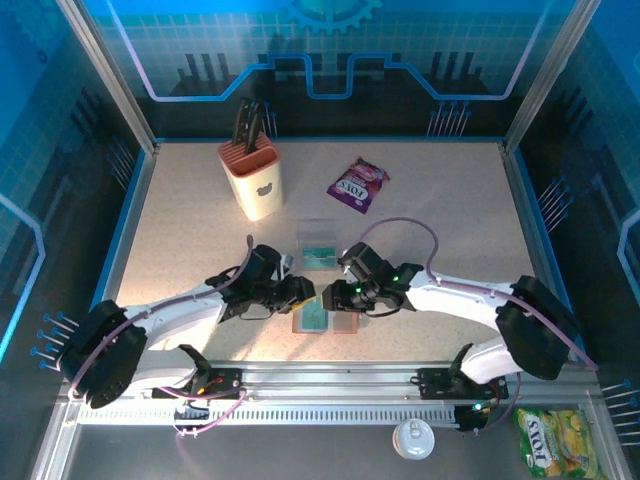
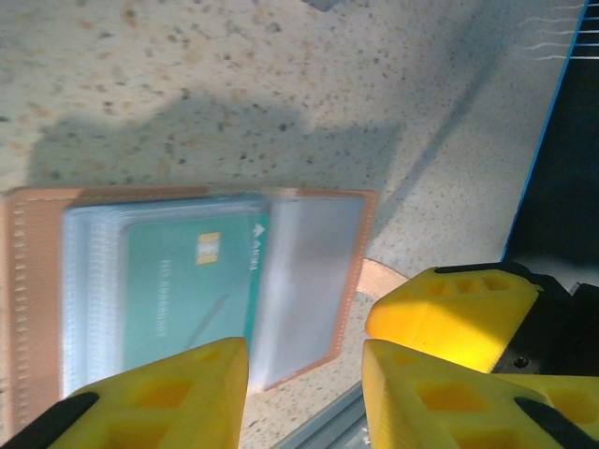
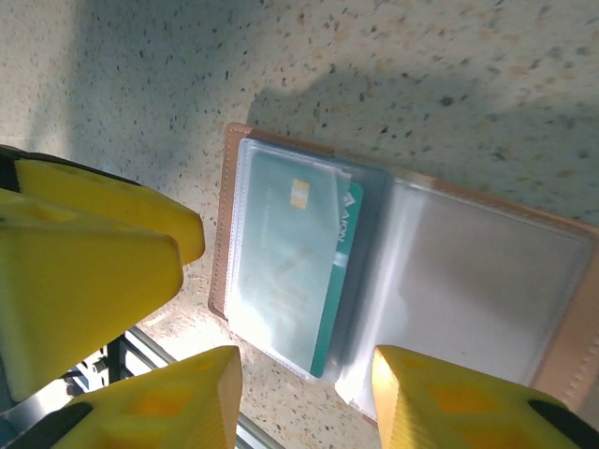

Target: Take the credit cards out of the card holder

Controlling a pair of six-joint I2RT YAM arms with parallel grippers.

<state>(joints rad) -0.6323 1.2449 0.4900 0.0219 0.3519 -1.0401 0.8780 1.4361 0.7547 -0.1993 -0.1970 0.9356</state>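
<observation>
The card holder (image 1: 340, 322) lies opened flat like a book near the table's front edge, tan leather with clear sleeves. A teal credit card (image 2: 187, 281) sits inside the sleeve on one half; the other half (image 3: 487, 271) has pale sleeves with no card visible. The same card (image 3: 290, 262) appears in the right wrist view. My left gripper (image 1: 300, 293) hovers just above the holder's left side, jaws apart with nothing between them (image 2: 304, 388). My right gripper (image 1: 335, 295) hangs close beside it, over the holder, also open (image 3: 307, 393).
A clear tray (image 1: 318, 243) holding a teal card sits just behind the grippers. A cream knife block (image 1: 252, 178) and a purple snack packet (image 1: 357, 185) stand further back. The metal rail (image 1: 330, 375) runs in front of the holder, a strip of bare table between them.
</observation>
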